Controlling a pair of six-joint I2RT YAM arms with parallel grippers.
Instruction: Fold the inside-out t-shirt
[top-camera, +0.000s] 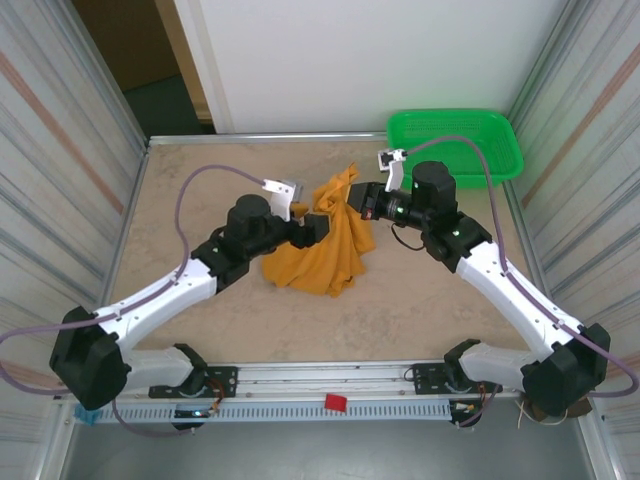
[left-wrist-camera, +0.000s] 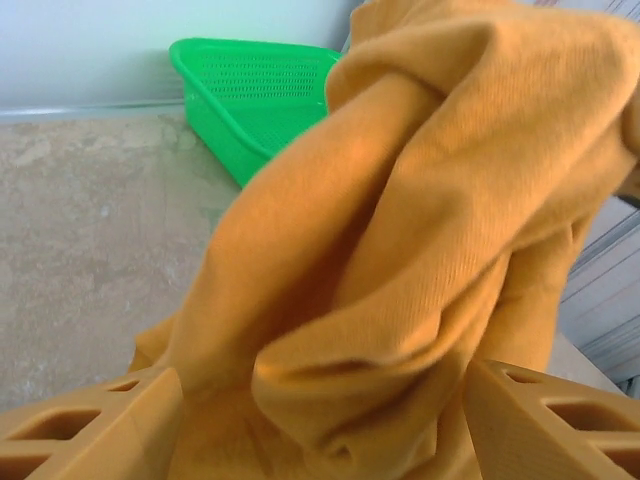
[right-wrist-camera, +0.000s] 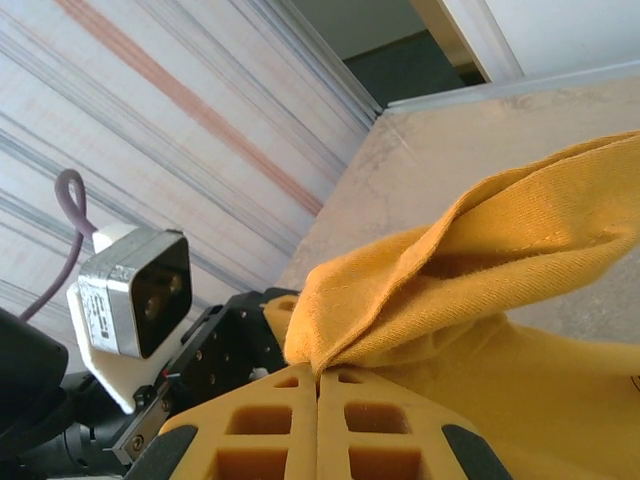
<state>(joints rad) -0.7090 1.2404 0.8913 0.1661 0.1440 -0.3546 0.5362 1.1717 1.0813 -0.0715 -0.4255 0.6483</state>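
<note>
Two arms over middle of counter (top-camera: 200, 320). Between them, inside-out t-shirt (top-camera: 322, 250) bunched, upper part raised, lower folds resting on counter. Clamped on a cloth edge: right fingers (right-wrist-camera: 280, 420), pressed together. Spread apart: left fingers (left-wrist-camera: 90, 425), cloth hanging between, not pinched. Far right corner: green basket (top-camera: 460, 140).

t-shirt (top-camera: 325, 262) between left claw (top-camera: 316, 228) and right claw (top-camera: 352, 204), basket (top-camera: 455, 146) behind right

T-shirt (top-camera: 325, 245), frame centre: plain mustard-orange. Basket (top-camera: 452, 114), upper right: bright green w/ perforated mesh. Table (top-camera: 380, 320): beige, marbled; side walls (top-camera: 60, 130) grey-striped w/ reddish band.
</note>
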